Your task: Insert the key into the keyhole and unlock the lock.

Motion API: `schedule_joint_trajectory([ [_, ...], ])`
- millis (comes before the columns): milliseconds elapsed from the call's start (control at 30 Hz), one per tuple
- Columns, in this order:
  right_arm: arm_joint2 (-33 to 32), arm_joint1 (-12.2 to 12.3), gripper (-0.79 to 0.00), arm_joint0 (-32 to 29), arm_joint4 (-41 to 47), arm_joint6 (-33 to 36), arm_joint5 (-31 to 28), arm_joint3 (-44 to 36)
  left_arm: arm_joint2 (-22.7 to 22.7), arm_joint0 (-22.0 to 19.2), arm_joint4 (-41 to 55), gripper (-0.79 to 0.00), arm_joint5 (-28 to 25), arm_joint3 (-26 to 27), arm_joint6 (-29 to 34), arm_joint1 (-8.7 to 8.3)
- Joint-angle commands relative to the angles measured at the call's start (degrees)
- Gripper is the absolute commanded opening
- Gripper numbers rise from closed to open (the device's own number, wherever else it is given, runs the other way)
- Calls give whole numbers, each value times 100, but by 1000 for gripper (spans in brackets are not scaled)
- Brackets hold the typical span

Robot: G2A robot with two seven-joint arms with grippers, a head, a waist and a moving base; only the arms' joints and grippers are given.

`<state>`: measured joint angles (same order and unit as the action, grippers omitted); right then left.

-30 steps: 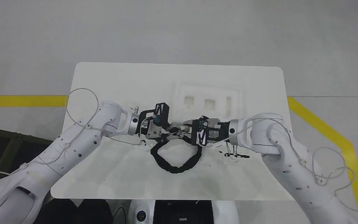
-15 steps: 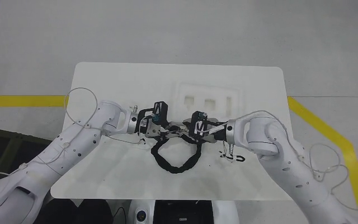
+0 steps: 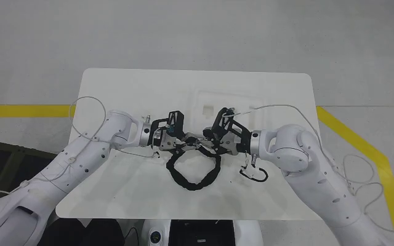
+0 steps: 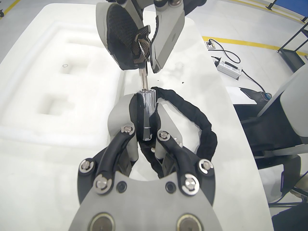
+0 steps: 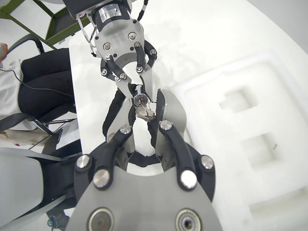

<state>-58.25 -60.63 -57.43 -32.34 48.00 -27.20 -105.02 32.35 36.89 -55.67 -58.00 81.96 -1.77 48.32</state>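
Your left claw [image 4: 145, 104] is clamped on the lock [image 4: 148, 115], near the middle of the table [image 3: 123, 92]. The right claw [image 4: 142, 67] pinches the key [image 4: 144, 80], its tip in the keyhole [image 4: 145, 90]. Keep key and lock in one line, push fully, then turn slowly.

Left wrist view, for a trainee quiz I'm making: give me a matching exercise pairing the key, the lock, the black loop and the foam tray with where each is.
1 key
2 lock
3 black loop
4 foam tray

A white, lying on the table
B clamped in the left gripper
C clamped in the right gripper
D curving off from the lock's body

Pairs: 1-C, 2-B, 3-D, 4-A
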Motion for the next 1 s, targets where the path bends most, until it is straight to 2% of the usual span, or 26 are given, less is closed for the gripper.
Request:
schedule_joint_trajectory([
  [0,-7,-4,-785,-23,180,29,171,-1,16,6,0,-785,0,13,6,-3],
  [100,-16,-11,-782,-52,451,104,436,-24,43,21,-2,-785,0,24,22,-6],
  [167,-12,-14,-748,-74,568,157,577,-53,58,27,-2,-785,0,34,31,-6],
  [233,-1,-16,-566,-89,653,204,652,-92,70,36,-5,-785,0,40,38,-4],
  [267,3,-16,-225,-90,674,230,668,-99,75,40,-5,-785,0,42,41,-2],
  [300,1,-16,0,-87,689,235,675,-104,80,43,-5,-785,0,44,45,-1],
  [600,-273,25,0,-176,747,56,595,-123,274,88,-210,-785,156,-224,234,-11],
  [800,-719,120,0,-496,536,-209,293,-30,712,282,-354,-785,1104,-407,278,-85],
  [967,-1052,166,0,-774,132,-1069,-331,178,1024,436,-552,-785,1743,-493,536,-147],
])
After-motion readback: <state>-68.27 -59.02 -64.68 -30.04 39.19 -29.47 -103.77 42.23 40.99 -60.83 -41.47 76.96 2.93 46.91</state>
